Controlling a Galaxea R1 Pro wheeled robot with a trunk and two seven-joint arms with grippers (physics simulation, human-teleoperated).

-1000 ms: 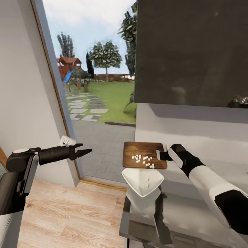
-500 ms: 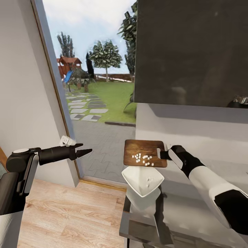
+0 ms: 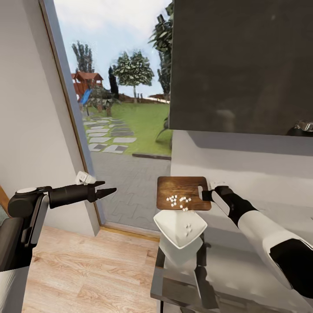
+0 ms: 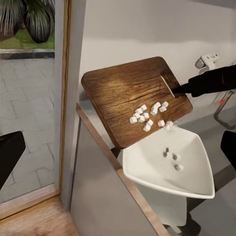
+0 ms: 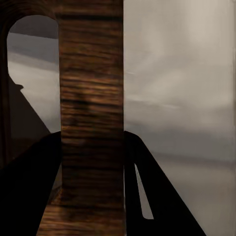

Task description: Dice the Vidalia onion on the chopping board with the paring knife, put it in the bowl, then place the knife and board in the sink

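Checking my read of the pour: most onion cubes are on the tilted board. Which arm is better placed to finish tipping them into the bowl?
Right. The right gripper grips the chopping board at its handle end above the bowl. The left gripper is in the air well left of the countertop, empty.

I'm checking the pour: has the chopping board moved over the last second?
Yes. Held by the right hand, the chopping board tipped up: its far edge rose against the wall behind, while its near edge stayed above the bowl, which kept its place.
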